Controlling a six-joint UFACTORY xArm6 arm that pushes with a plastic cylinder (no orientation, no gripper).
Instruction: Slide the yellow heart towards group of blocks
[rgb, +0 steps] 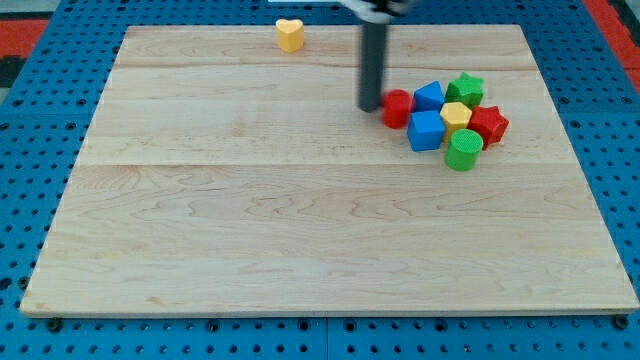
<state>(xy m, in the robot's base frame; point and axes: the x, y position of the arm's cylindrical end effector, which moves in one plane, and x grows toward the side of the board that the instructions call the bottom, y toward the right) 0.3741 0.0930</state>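
Observation:
The yellow heart (290, 34) lies near the top edge of the wooden board, left of centre. A group of blocks sits at the view's right: a red cylinder (398, 107), a blue cube (425, 130), a blue block (430, 96), a yellow block (456, 115), a green star (465, 89), a red star (489, 125) and a green cylinder (463, 150). My tip (370, 106) stands just left of the red cylinder, close to it or touching it. It is far to the right of and below the yellow heart.
The wooden board (250, 230) lies on a blue pegboard surface (30, 150). A red area shows at the view's top corners.

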